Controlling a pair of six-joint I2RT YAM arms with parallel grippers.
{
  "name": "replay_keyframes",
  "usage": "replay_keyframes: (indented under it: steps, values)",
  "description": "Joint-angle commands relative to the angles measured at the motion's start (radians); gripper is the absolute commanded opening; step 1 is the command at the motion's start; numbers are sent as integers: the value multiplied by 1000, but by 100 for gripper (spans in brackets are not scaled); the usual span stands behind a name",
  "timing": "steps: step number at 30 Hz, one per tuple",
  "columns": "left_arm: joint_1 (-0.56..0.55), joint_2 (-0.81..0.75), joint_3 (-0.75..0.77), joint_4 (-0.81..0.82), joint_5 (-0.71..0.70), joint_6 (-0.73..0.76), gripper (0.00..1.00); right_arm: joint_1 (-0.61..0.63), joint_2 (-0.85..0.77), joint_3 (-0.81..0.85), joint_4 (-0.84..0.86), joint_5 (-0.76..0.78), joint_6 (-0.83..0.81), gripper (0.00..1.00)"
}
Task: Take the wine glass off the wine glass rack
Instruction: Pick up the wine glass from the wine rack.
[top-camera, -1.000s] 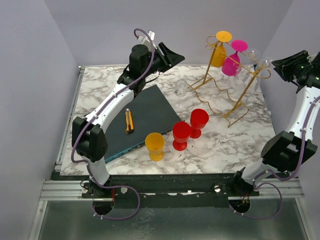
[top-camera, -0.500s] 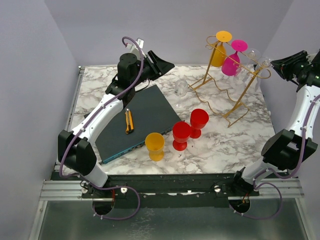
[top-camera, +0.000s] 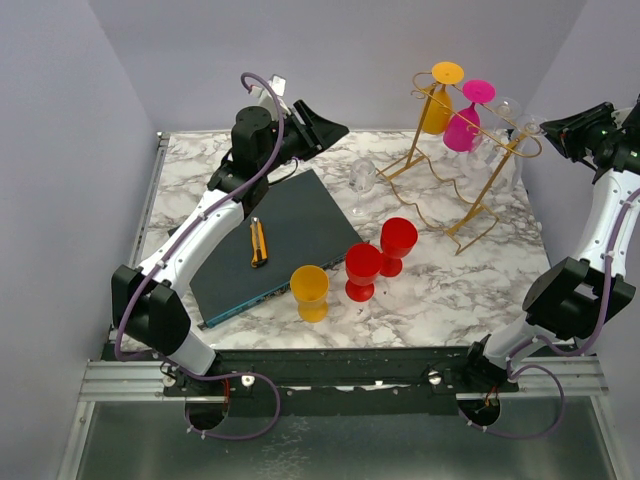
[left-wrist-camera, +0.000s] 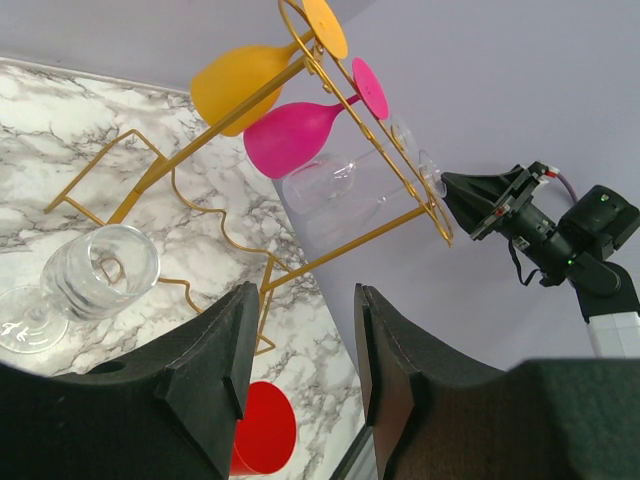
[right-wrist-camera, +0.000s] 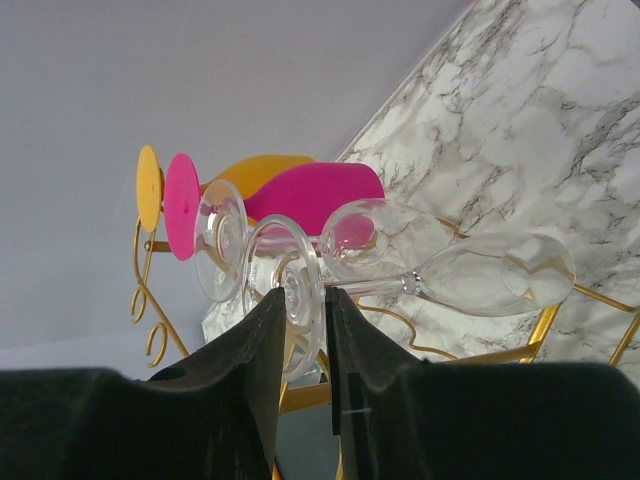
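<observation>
One clear wine glass (right-wrist-camera: 490, 275) hung on wine glass rack (right-wrist-camera: 305, 395), foot between right gripper's still-open fingers, bowl stretching ahead of it, left gripper (left-wrist-camera: 300, 330) spread, rack well ahead of it

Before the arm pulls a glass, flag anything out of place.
Nothing looks spilled or broken. One stray: a yellow utility knife lies on the dark board, which sits skewed to the table edges.
</observation>
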Motion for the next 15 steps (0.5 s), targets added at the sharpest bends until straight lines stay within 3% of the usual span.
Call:
replay_keyframes:
  steps: [1,15]
  values:
    - [6,-39,-19,-2,-19,17,49,-7,14,2,20,-33,12,29]
    - [10,-53,-25,-9,-25,21,49,-7,-4,22,-10,-10,44,5]
